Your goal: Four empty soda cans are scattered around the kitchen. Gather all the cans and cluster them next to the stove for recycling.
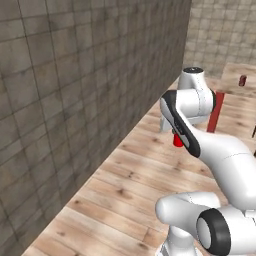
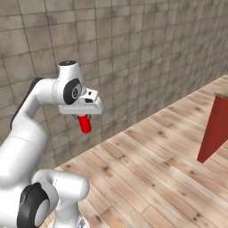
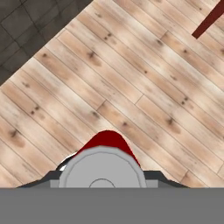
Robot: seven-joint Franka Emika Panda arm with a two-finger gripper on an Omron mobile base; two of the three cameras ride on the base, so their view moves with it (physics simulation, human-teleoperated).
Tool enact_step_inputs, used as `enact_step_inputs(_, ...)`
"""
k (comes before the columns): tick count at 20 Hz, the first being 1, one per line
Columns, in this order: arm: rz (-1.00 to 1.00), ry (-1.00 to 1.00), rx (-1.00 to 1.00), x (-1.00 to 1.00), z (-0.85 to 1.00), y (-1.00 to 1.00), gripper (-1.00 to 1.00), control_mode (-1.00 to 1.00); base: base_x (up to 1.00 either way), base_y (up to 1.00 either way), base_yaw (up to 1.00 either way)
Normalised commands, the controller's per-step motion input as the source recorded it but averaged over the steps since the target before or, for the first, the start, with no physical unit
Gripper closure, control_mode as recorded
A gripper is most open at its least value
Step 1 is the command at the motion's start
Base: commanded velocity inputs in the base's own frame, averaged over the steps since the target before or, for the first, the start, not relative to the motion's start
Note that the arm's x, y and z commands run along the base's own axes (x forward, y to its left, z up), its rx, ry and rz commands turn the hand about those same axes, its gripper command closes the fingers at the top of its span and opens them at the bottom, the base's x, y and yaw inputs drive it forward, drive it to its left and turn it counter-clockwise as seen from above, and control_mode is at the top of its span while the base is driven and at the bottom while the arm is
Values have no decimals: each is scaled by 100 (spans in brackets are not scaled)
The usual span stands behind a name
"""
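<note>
The fingers [image 2: 84, 118] are closed on a red soda can [image 2: 84, 124] hanging upright beneath them, long axis vertical, carried clear above the wood plank floor [image 2: 147, 173] beside the tiled wall [image 2: 133, 53].

A: Where does the left base view sit?
B: Behind the arm [image 1: 210, 150], which fills the lower right of the frame. It looks forward and down along the tiled wall [image 1: 75, 100] on the left, with the plank floor [image 1: 125, 200] running to the upper right.

A: And the right base view?
B: Behind the arm on its other side, so the arm rises from the lower left. It faces the same wall and floor, with a red cabinet corner [image 2: 216, 129] at the right edge.

A: The hand view?
B: It looks straight down from close above a red can [image 3: 105, 144] at the bottom centre, with floor planks crossing diagonally and the wall's foot in the upper left.
</note>
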Motion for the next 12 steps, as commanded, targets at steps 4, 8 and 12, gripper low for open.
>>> enact_step_inputs(4,0,0,0,0,0,0,100,100,84,-13,-4)
enact_step_inputs(8,0,0,0,0,0,0,100,100,82,-16,-4)
enact_step_inputs(12,0,0,0,0,0,0,100,100,84,-15,-4)
